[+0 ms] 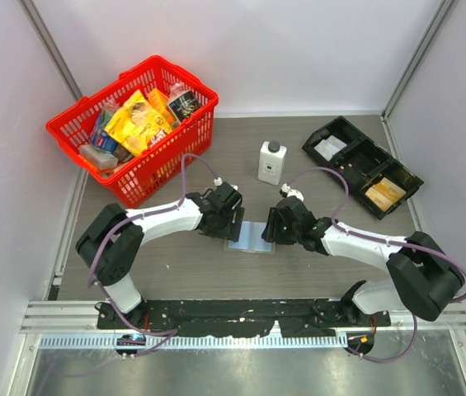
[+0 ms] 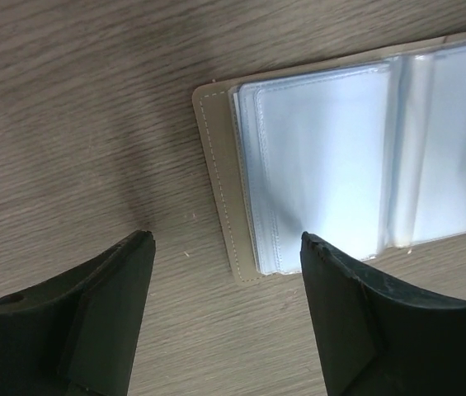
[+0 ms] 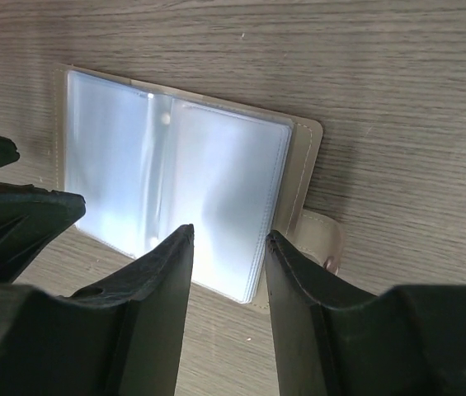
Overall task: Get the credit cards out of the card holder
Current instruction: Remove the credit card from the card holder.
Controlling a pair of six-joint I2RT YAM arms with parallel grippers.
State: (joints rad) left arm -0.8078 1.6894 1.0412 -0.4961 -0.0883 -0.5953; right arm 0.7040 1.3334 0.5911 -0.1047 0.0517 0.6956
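The taupe card holder (image 1: 249, 237) lies open flat on the table between my two grippers. Its taupe cover shows in the left wrist view (image 2: 220, 181) and in the right wrist view (image 3: 305, 161), with a snap tab (image 3: 325, 241). Glossy pale blue-white plastic sleeves (image 2: 323, 161) fill it. I cannot tell separate credit cards from the sleeves (image 3: 175, 169). My left gripper (image 1: 233, 224) (image 2: 226, 238) is open and empty over the holder's left edge. My right gripper (image 1: 270, 231) (image 3: 228, 232) is open and empty over its right page.
A red basket (image 1: 138, 124) of packets stands at the back left. A white bottle (image 1: 272, 162) stands behind the holder. A long black tray (image 1: 362, 165) with orange packets (image 1: 384, 193) is at the back right.
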